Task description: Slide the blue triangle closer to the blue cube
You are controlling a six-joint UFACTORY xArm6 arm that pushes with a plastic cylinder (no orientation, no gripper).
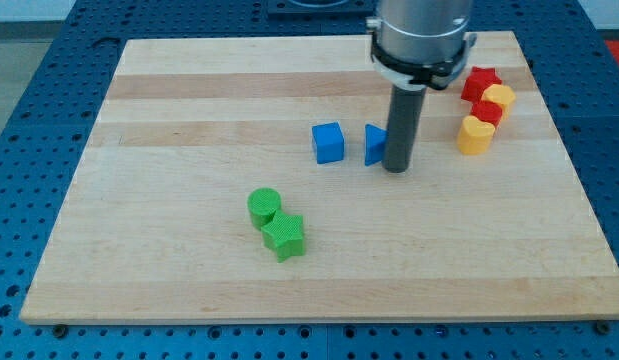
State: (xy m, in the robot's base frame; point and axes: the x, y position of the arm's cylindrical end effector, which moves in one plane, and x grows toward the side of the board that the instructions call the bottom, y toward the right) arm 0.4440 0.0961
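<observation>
The blue cube [328, 142] sits near the middle of the wooden board [189, 120]. The blue triangle [375, 144] lies just to its right, with a narrow gap between them. My tip [395, 168] is at the end of the dark rod and stands right against the blue triangle's right side, partly hiding it.
A green cylinder [263, 206] and a green star [285, 237] touch each other at the lower middle. At the upper right sits a cluster: a red star [478, 81], a yellow block [500, 97], a red block [487, 111] and a yellow heart [475, 135].
</observation>
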